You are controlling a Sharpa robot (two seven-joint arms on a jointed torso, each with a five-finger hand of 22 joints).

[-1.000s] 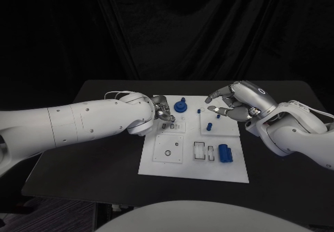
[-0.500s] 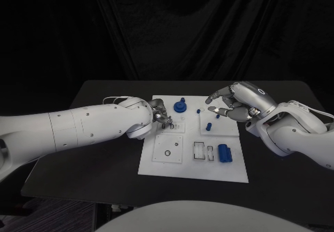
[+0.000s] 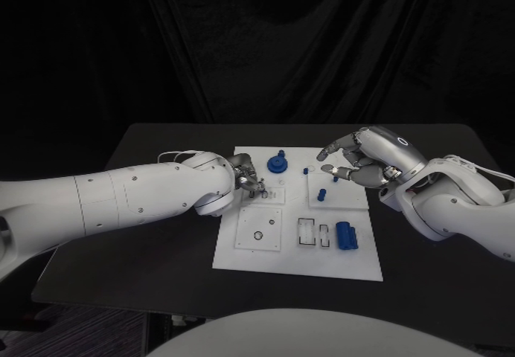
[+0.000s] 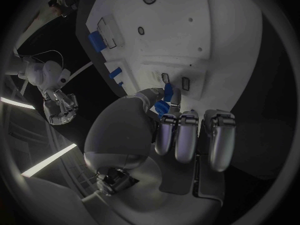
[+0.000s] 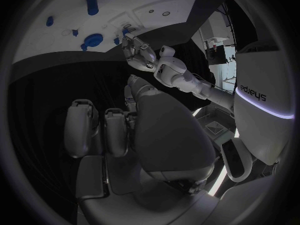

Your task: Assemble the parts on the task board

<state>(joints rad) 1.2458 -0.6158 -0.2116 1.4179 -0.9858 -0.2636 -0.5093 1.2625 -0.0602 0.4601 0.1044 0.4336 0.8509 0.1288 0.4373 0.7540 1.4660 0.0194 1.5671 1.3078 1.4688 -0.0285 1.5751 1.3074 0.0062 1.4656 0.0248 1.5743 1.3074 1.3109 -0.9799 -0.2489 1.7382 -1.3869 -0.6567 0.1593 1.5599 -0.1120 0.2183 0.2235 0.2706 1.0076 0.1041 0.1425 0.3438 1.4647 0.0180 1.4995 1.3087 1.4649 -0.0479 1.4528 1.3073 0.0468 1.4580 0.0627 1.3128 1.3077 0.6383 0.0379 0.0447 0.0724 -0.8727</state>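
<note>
The white task board [image 3: 301, 249] lies mid-table. My left hand [image 3: 247, 179] hovers over its far-left part and pinches a small blue piece [image 4: 166, 98] between thumb and finger, just above two small dark slots [image 4: 166, 78]. My right hand [image 3: 361, 159] hangs over the board's far right corner with its fingers curved and apart, and nothing shows in it. On the board stand a round blue knob [image 3: 278, 163] and two small blue pegs [image 3: 322, 195], and a pair of blue cylinders [image 3: 345, 235] lies near the right edge.
The board also has a square inset plate with a dark ring [image 3: 259, 236] and rectangular cut-outs [image 3: 308, 231]. The black table [image 3: 140, 245] spreads bare to the left and right of the board. A dark curtain hangs behind.
My left hand has shifted a little to the left and down toward the board's small slots, still with the blue piece. The right hand has stayed still.
</note>
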